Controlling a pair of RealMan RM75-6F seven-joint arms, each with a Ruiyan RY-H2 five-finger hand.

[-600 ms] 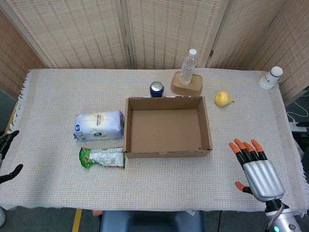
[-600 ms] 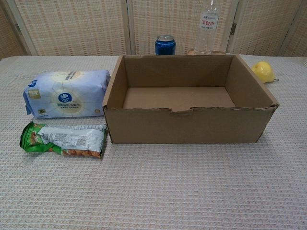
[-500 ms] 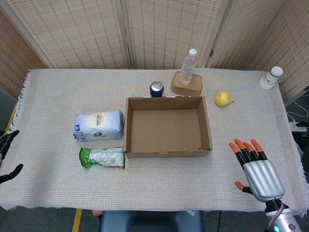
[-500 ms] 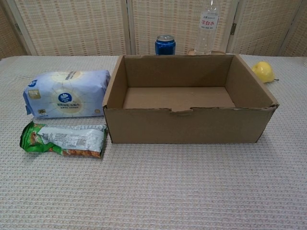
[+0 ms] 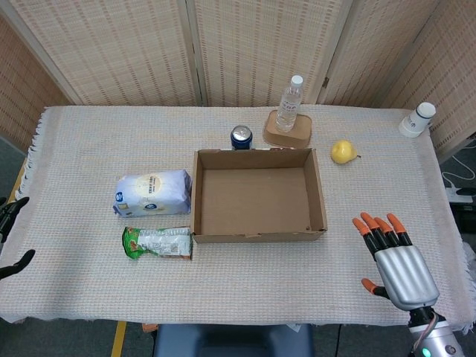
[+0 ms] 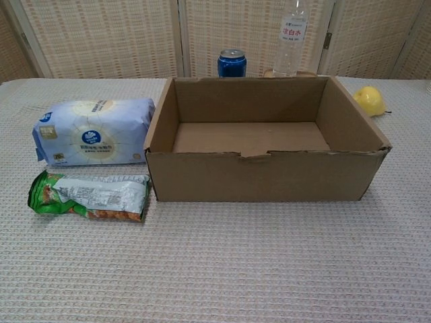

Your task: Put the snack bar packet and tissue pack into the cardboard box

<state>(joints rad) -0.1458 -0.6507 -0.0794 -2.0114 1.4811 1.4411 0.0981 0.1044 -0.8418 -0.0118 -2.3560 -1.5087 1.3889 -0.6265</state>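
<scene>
The snack packet (image 5: 158,242) and tissue pack (image 5: 152,193) lie on the desk (image 5: 89,149) just left of the empty box (image 5: 256,236). The right robot hand (image 5: 392,260) is spread, holding nothing; the left robot hand (image 5: 11,238) is barely visible, open and holding nothing. It is best to reach with the left and grip a pack across its width.

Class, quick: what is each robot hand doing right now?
Left robot hand: only dark fingertips show at the table edge; open, holding nothing.
Right robot hand: open, fingers spread, holding nothing.

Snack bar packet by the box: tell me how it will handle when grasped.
The snack bar packet looks crinkled and glossy, so probably light, floppy and a bit slippery. It lies flat on the tablecloth, so getting fingers under it may be awkward.
</scene>
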